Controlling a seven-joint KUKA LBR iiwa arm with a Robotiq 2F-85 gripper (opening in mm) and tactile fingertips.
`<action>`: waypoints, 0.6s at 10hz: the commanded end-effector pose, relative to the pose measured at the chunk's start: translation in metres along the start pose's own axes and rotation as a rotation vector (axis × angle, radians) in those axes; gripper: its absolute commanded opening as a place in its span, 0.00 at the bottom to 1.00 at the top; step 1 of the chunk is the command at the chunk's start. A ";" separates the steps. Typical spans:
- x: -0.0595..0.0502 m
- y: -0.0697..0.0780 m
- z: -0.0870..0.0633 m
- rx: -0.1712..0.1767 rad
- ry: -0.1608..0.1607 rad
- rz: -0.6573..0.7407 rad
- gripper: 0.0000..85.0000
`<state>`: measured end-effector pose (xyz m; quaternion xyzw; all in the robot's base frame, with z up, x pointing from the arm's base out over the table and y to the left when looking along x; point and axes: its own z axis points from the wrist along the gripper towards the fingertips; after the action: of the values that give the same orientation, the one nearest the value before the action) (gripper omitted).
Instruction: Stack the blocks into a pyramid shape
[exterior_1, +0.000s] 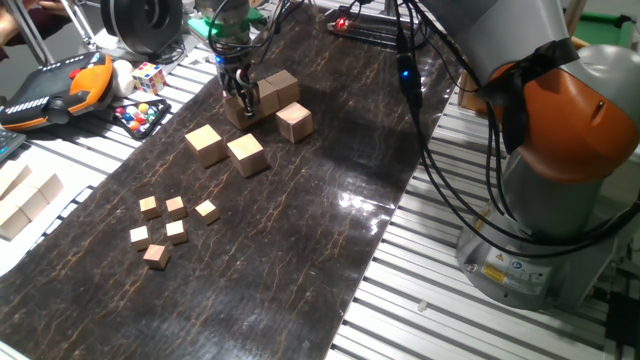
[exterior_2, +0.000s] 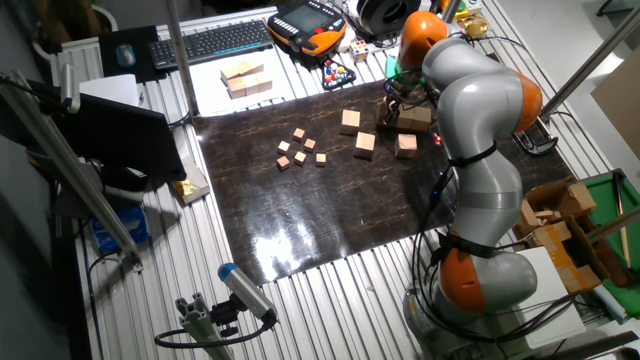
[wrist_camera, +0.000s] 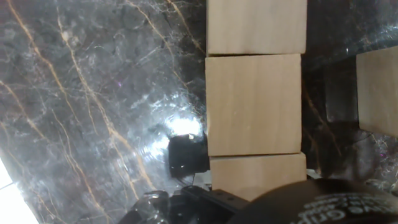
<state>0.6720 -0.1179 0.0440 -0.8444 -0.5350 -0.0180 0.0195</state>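
Observation:
Three tan blocks (exterior_1: 272, 95) lie in a tight row at the far end of the dark mat (exterior_1: 300, 260). In the hand view this row (wrist_camera: 254, 104) runs top to bottom. A fourth block (exterior_1: 294, 121) sits just beside the row. Two more blocks (exterior_1: 204, 145) (exterior_1: 246, 154) lie apart, nearer the middle. My gripper (exterior_1: 240, 97) is down at the row's near-left end block. One dark finger (wrist_camera: 186, 155) rests against the row's side at a seam; the other finger is hidden. The fingers press on a block.
Several small wooden cubes (exterior_1: 165, 228) are scattered on the near part of the mat. A multicoloured puzzle cube (exterior_1: 148, 77), a teach pendant (exterior_1: 60, 90) and coloured balls (exterior_1: 140, 115) lie off the mat at left. More pale blocks (exterior_2: 245, 78) sit on paper. The arm's base (exterior_1: 560, 200) stands at right.

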 end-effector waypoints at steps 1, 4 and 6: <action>0.000 0.000 0.000 -0.001 -0.001 0.000 0.01; -0.001 0.000 0.000 -0.003 -0.002 0.000 0.01; -0.001 0.000 0.000 -0.004 -0.001 0.003 0.01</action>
<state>0.6717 -0.1187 0.0438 -0.8453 -0.5337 -0.0185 0.0174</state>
